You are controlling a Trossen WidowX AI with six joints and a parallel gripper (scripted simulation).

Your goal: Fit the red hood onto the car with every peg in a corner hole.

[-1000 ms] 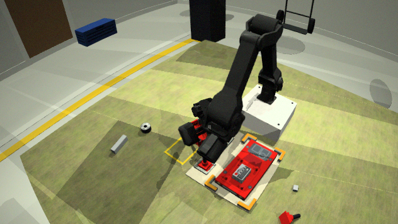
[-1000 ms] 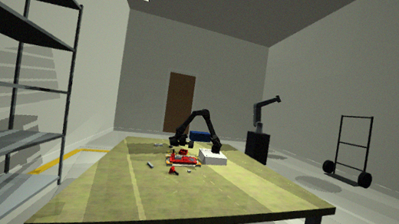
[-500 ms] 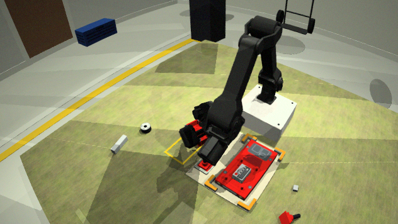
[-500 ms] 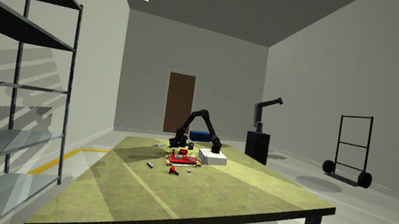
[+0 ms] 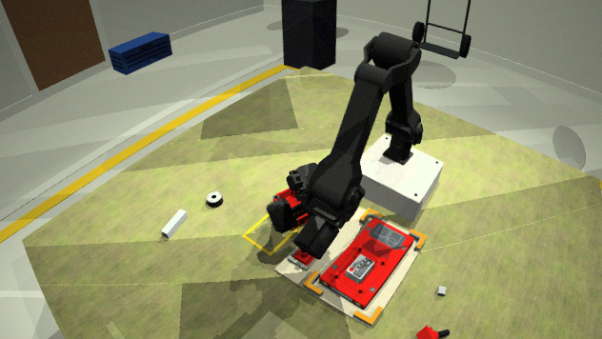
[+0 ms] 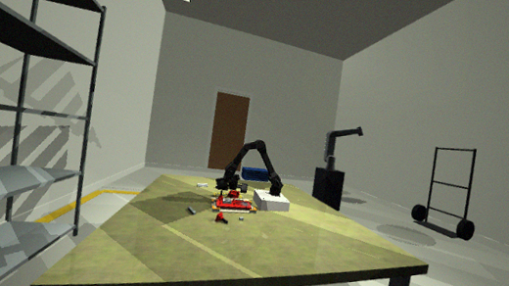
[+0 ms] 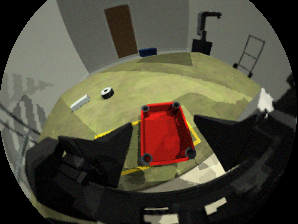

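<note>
The red hood (image 5: pixel 287 195) (image 7: pixel 165 135) lies on the table, partly inside a yellow outline (image 5: pixel 257 246) (image 7: pixel 131 171). The wrist view shows its recessed red face and a grey ring at each corner. My gripper (image 7: pixel 164 121) is open and empty, one finger to each side of the hood in that view; any contact cannot be told. In the top view, the black fingers and arm hide much of the hood. The red chassis (image 5: pixel 388 271) (image 6: pixel 242 206) sits between the orange corners of the jig (image 5: pixel 312 284). Its engine block (image 5: pixel 360 268) is in place, with four short dark pegs around it.
A small red part (image 5: pixel 303 258) stands on the jig's plate near the gripper. A white bar (image 5: pixel 174 224) (image 7: pixel 80 102) and a wheel (image 5: pixel 214 195) (image 7: pixel 106 94) lie beyond the hood. A grey cube (image 5: pixel 442 290) and a red, black-handled piece (image 5: pixel 427 332) lie past the chassis.
</note>
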